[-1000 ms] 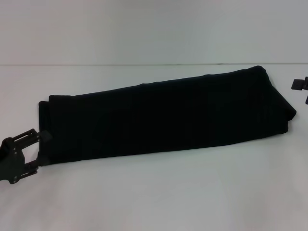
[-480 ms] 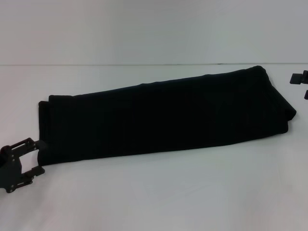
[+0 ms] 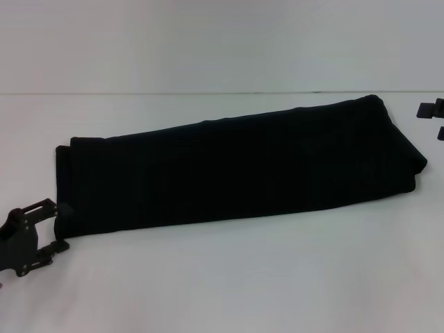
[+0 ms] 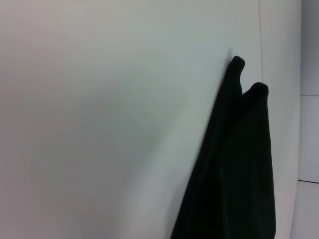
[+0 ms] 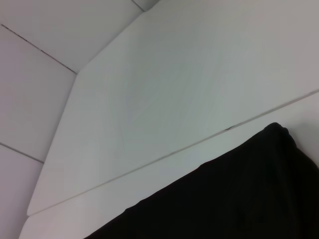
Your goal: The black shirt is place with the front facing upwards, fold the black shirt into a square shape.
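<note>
Black shirt (image 3: 236,166) folded into a long band, slanting across the white table (image 3: 229,284) from just beside the left gripper (image 3: 50,225) up toward the right gripper (image 3: 436,119) at the far edge. Left gripper spread open, holding nothing, fingertips just off the shirt's near-left corner. Right gripper mostly cut off from view, spread open, how wide impossible to tell, apart from the shirt's far end.

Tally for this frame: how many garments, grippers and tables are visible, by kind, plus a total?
Garments: 1, the black shirt, folded into a long band.
Grippers: 2, the left gripper by the shirt's left end, the right gripper at the right edge.
Tables: 1, the white table.
Total: 4
</note>
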### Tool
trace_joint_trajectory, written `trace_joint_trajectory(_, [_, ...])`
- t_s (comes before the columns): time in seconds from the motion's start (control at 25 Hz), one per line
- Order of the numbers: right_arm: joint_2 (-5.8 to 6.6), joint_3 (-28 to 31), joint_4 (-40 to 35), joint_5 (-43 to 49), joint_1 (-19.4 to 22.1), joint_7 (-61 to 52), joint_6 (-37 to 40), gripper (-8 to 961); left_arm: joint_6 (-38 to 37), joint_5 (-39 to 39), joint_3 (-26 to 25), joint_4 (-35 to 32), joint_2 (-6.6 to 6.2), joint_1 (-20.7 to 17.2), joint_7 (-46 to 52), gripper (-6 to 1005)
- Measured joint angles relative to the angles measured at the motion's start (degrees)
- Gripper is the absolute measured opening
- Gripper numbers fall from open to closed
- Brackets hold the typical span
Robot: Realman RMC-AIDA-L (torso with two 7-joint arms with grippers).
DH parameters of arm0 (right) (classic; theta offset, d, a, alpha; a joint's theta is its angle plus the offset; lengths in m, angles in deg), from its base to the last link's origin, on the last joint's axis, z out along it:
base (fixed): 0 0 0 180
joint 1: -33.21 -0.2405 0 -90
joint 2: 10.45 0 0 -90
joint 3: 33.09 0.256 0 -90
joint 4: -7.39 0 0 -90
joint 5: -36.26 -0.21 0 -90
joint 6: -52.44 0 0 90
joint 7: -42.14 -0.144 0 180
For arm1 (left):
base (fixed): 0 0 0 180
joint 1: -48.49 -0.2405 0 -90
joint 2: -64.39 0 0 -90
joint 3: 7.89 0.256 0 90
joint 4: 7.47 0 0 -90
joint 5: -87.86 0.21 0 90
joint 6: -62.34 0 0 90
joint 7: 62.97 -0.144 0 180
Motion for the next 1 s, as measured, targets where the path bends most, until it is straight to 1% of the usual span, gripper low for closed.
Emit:
trace_joint_trajectory(0.24, [0.0, 0.3, 0.0, 0.0, 0.0, -0.1, -0.1, 947, 1.8, 0.0, 0.1, 1.8, -0.02, 0.8, 0.1, 763])
trace_joint_trajectory(0.4, [0.05, 0.4, 0.0, 0.0, 0.0, -0.1, -0.3, 947, 2.8, 0.0, 1.3, 1.9, -0.07, 1.5, 0.9, 760])
trace_joint_trajectory(0.68, [0.08, 0.4, 0.0, 0.0, 0.2, -0.1, -0.4, 947, 5.2, -0.2, 2.1, 4.0, -0.26, 5.4, -0.1, 758])
trace_joint_trajectory(0.84, [0.09, 0.5, 0.0, -0.1, 0.4, -0.1, -0.5, 948, 2.1, -4.3, 0.4, 3.5, -0.06, 6.9, -5.5, 757])
trace_joint_trajectory(0.92, [0.08, 0.5, 0.1, -0.2, 0.5, -0.2, -0.5, 948, 0.4, -6.8, -0.3, 3.6, -0.06, 6.7, -7.9, 757])
trace_joint_trajectory(1.0, [0.08, 0.5, 0.3, -0.2, 0.5, -0.2, -0.5, 948, 0.6, -7.3, -0.3, 4.0, -0.18, 6.0, -8.6, 757])
